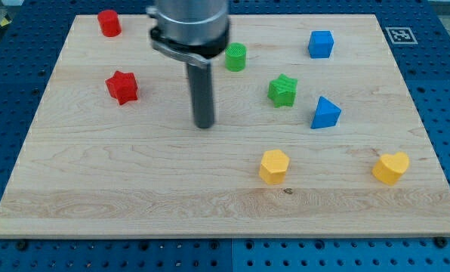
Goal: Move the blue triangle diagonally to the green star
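Note:
The blue triangle (pixel 325 113) lies on the wooden board, right of centre. The green star (pixel 282 90) sits just up and to the left of it, a short gap apart. My tip (pixel 204 125) rests on the board near its middle, well to the left of both blocks, level with the blue triangle. It touches no block.
A green cylinder (pixel 235 57) and a blue cube (pixel 321 44) sit near the view's top. A red cylinder (pixel 109 23) and a red star (pixel 122 87) are at the left. A yellow hexagon (pixel 274 166) and a yellow heart (pixel 390 167) lie lower right. The board's bare wood (pixel 134 196) ends at a blue pegboard.

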`<action>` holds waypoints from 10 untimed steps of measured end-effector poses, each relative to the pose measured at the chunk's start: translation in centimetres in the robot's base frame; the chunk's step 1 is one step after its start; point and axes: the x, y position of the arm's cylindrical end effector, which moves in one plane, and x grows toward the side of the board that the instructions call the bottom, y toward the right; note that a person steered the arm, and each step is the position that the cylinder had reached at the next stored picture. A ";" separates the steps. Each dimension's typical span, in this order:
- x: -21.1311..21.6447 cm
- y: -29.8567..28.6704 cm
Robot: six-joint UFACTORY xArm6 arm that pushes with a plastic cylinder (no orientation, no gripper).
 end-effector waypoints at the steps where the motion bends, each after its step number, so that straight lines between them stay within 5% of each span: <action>1: 0.8 5.9; 3: 2.7 13.1; 10: -3.9 21.0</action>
